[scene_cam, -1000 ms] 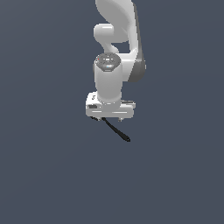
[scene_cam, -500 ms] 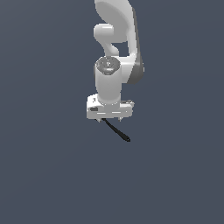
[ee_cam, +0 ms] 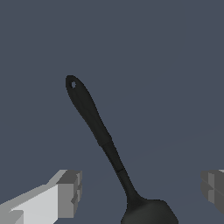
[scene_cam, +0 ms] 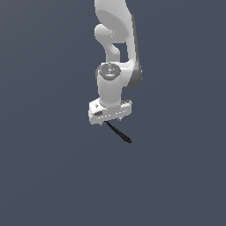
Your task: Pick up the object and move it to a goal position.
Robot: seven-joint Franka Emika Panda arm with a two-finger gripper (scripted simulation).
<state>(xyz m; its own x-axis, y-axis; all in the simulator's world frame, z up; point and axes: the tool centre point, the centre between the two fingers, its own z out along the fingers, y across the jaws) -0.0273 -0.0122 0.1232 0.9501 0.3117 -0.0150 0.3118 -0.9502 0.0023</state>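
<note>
The object is a slender black rod-like utensil (scene_cam: 120, 133) with a thicker rounded end. It lies on the dark grey floor just below my white gripper (scene_cam: 111, 122) and sticks out toward the exterior view's right. In the wrist view the object (ee_cam: 97, 128) shows a handle with a small hole at one end and a rounded bowl at the other. It lies between my two fingers (ee_cam: 66, 192), which stand far apart and clear of it. The gripper (ee_cam: 140, 190) is open and holds nothing.
A plain dark grey floor (scene_cam: 53, 176) surrounds the object on all sides. The white arm (scene_cam: 115, 48) rises above the gripper. No other objects are in view.
The gripper has come down slightly toward the object. The object has not moved, and the fingers stay open.
</note>
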